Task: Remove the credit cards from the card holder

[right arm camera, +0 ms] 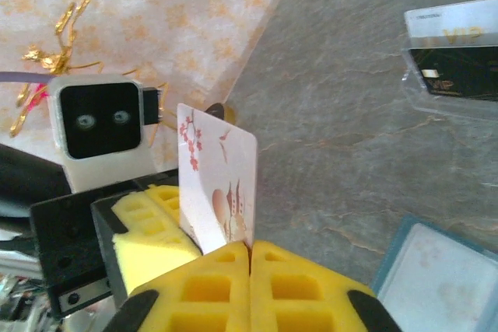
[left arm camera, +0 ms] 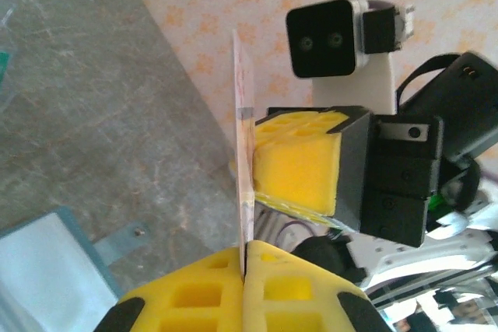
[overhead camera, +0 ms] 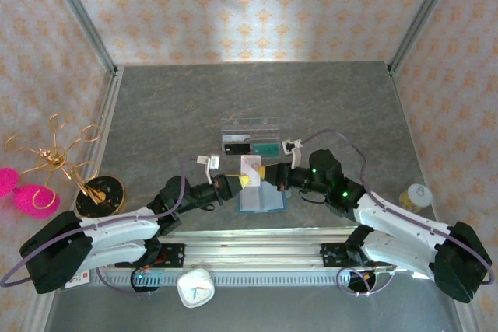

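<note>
- Holder (overhead camera: 261,201) lies open and flat on the table (overhead camera: 156,114), just near of the grippers, so cards lift straight out.
- Left gripper (left arm camera: 243,266) and right gripper (right arm camera: 250,258) both pinch one white card (right arm camera: 222,184), held flat above the holder (likely a handover).
- Tray (overhead camera: 249,131) beyond holds other cards, probably the drop spot.

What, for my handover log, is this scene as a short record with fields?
held item: white blossom-print card, held flat above the table
left fingers: shut on one edge of the card
right fingers: shut on another edge of the same card
card holder: lying open on the table under the arms
clear tray: behind the holder, holding a black card and a teal-green card
</note>
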Available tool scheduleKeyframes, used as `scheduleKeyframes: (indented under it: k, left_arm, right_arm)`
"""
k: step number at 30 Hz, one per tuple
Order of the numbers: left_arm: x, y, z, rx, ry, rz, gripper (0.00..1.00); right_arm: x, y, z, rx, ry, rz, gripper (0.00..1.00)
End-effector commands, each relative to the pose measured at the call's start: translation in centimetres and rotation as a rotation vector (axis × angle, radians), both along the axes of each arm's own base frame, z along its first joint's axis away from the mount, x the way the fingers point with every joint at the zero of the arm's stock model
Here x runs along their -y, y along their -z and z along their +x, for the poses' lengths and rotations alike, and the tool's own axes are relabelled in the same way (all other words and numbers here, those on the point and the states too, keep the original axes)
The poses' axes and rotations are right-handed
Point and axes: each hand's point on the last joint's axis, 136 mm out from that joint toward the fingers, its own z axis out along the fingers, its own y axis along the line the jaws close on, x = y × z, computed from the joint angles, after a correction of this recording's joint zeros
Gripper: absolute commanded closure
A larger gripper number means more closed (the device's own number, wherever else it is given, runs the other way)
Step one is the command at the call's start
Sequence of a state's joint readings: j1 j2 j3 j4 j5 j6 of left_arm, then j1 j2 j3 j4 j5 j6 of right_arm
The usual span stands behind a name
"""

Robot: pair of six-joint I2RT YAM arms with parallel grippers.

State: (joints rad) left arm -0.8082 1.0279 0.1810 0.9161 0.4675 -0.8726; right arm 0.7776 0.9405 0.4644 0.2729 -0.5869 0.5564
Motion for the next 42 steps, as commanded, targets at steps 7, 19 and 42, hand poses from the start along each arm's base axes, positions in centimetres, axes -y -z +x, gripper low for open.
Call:
scheduleKeyframes:
  k: [7, 19, 42]
  left_arm:
    - [-0.9, -1.0, 3.3, 0.123, -0.097, 0.433, 1.0]
    - [-0.7, -3.7, 8.5, 0.468, 0.045, 0.928, 1.0]
    - [3.6, -1.1, 18.8, 0.722, 0.531, 1.197, 1.0]
  right_arm:
    - [7.4, -0.9, 3.5, 0.036, 0.3, -0.082, 0.62]
    - [10.9, 1.6, 4.6, -0.04, 0.385, -0.107, 0.72]
    - [13.2, 4.9, 6.9, -0.125, 0.446, -0.162, 0.75]
